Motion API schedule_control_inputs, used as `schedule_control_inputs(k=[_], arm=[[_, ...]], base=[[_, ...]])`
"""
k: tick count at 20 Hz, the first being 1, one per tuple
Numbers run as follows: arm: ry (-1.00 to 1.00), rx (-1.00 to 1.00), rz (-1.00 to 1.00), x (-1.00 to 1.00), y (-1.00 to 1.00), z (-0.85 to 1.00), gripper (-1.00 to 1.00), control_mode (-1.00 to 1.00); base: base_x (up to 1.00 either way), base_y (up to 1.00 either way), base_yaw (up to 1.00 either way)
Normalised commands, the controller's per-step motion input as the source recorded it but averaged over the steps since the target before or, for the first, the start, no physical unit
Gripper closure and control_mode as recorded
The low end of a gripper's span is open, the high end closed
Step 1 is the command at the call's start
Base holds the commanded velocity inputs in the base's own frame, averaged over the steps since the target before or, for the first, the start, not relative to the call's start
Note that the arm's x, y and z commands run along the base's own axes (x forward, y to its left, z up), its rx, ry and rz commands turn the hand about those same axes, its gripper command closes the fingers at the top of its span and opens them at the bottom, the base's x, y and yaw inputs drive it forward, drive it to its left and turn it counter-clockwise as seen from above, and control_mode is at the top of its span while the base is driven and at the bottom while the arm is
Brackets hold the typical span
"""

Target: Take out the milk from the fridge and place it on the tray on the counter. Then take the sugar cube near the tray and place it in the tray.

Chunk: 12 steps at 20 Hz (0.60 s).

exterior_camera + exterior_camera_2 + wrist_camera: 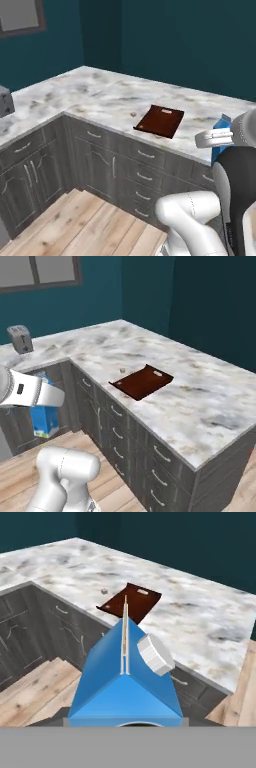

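Since the milk (pixel 125 682), low in the hand view, looks light but crushable, it's clamped near its top by the gripper (pixel 125 724).

We saw dark teal walls (pixel 190 45) meeting in a corner at twelve o'clock. A grey-framed window (pixel 40 271) sat at ten o'clock. Grey cabinets (pixel 100 165) with silver handles ran below, and a light wood plank floor (pixel 85 225) lay at six o'clock. Light was even.
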Motion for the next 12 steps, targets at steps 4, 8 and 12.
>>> schedule_control_inputs(k=[4, 8, 12], arm=[[0.00, 0.00, 0.00, 0.00, 0.00, 0.00, 1.00, 1.00], [0.00, 0.00, 0.00, 0.00, 0.00, 0.00, 1.00, 1.00], [0.00, 0.00, 0.00, 0.00, 0.00, 0.00, 1.00, 1.00]], base=[[0.13, 0.90, -0.59], [0.18, 0.54, -0.56], [0.05, 0.97, -0.49]])
